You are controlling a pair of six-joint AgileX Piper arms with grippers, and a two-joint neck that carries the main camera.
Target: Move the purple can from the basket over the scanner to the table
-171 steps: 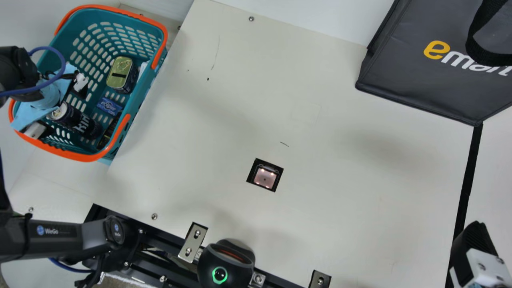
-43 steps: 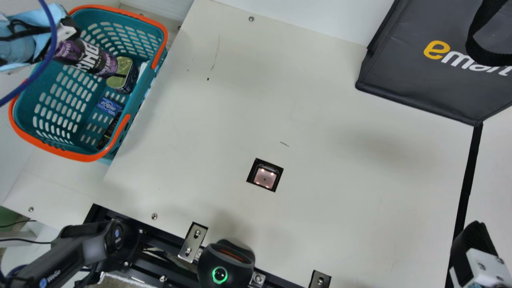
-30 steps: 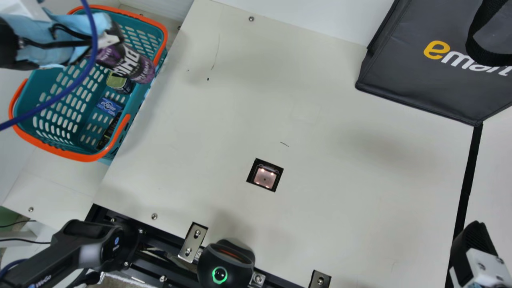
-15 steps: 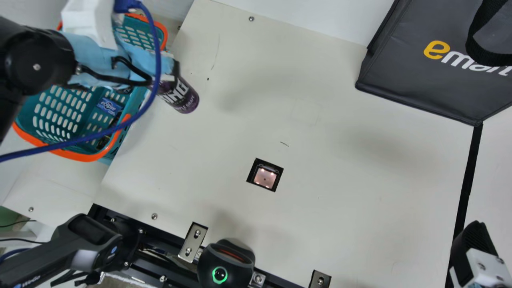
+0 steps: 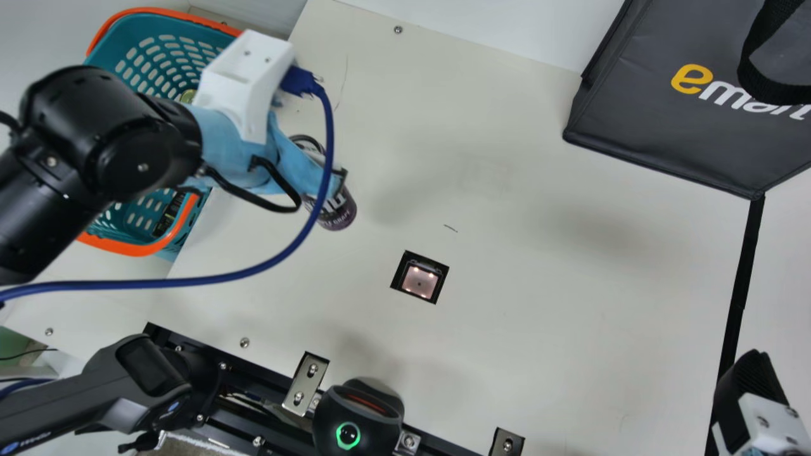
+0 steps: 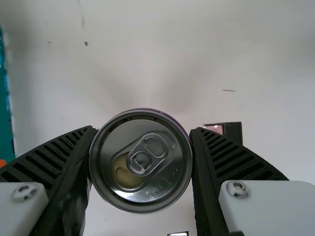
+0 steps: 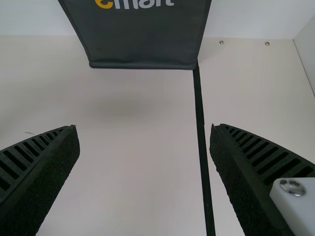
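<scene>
Fingers [image 6: 74, 167] of the left gripper [image 6: 143, 129] clasped the purple can [image 6: 141, 161] near its top, above the surface [image 5: 538, 285]; the right gripper [image 7: 144, 129] gaped empty. Stiff metal (likely slick) probably wanted snug side pressure.

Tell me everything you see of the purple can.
The purple can shows white lettering and a shiny, metal-looking lid with its ring tab lying flat. The left gripper clamps it from both sides near the lid. It hangs lid up over the table between basket and scanner, apparently clear of the surface.

Left pincer [image 5: 324, 174] tight, right pincer [image 5: 753, 370] wide
</scene>
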